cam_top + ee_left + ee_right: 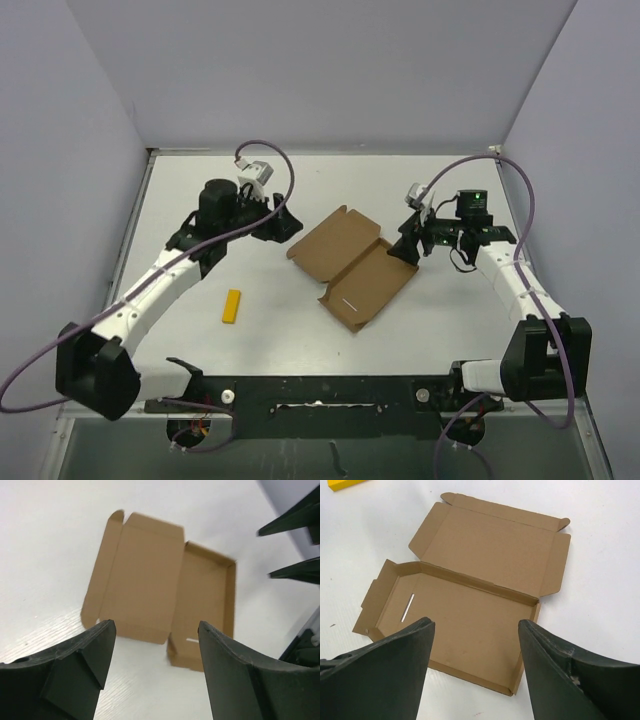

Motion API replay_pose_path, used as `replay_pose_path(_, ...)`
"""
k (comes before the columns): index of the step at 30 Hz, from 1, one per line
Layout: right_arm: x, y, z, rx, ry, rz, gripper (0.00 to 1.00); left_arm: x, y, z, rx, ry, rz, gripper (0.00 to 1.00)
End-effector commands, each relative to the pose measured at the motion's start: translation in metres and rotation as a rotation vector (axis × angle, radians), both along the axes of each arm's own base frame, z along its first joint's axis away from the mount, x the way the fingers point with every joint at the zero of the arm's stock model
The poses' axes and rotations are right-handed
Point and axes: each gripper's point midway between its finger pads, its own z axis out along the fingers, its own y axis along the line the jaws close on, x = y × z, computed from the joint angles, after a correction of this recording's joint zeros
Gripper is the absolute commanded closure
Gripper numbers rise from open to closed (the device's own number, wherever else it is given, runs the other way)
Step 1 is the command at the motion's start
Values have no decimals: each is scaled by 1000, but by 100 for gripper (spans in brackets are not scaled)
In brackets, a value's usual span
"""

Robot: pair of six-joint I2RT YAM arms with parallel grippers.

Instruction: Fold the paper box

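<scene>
The paper box (pixel 352 265) is a brown cardboard mailer lying open in the middle of the white table. Its tray half has low walls raised and its lid half lies flat. It also shows in the left wrist view (pixel 157 592) and in the right wrist view (pixel 470 585). My left gripper (pixel 283 225) is open and empty, just left of the box's far corner, apart from it. My right gripper (pixel 408 248) is open and empty, over the far right end of the box's tray. Its open jaws frame the tray (pixel 475 630).
A small yellow bar (pixel 232 306) lies on the table left of the box, below the left arm; its corner shows in the right wrist view (pixel 340 484). Grey walls close the table's back and sides. The right gripper's fingers (pixel 295 545) show in the left wrist view.
</scene>
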Motion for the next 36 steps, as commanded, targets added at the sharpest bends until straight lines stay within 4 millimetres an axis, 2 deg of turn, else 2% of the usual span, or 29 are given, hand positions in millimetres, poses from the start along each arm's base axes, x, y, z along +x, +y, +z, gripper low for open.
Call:
replay_pose_path(1,12,6,29,55,-12,17,31,-18,-8,36,-260,-84,37,34)
replay_pose_path(3,16,4,27,43,49,2,31,-34,-9,24,-327,-18,45,35)
replay_pose_path(5,22,1,20,27,113,-25,32,-51,-13,3,-389,67,54,36)
replay_pose_path(10,28,-14,-24,-43,267,-92,34,-84,-29,-44,-402,156,84,37)
replay_pose_path(13,37,-34,-47,-118,301,-164,41,-92,-32,-70,-330,172,101,45)
replay_pose_path(14,40,-41,-52,-140,307,-187,47,-93,-32,-76,-311,182,102,48)
replay_pose_path(16,44,-52,-60,-179,313,-223,55,-92,-32,-84,-283,189,102,53)
replay_pose_path(21,49,-75,-81,-282,335,-298,88,-88,-32,-100,-233,203,106,65)
replay_pose_path(23,50,-80,-91,-312,354,-306,95,-89,-33,-106,-221,219,99,70)
replay_pose_path(27,47,-87,-108,-339,403,-297,99,-93,-35,-115,-194,243,98,72)
replay_pose_path(32,41,-88,-118,-352,436,-265,100,-104,-29,-123,-154,266,120,72)
replay_pose_path(36,36,-84,-123,-344,464,-227,100,-115,-28,-126,-185,317,146,71)
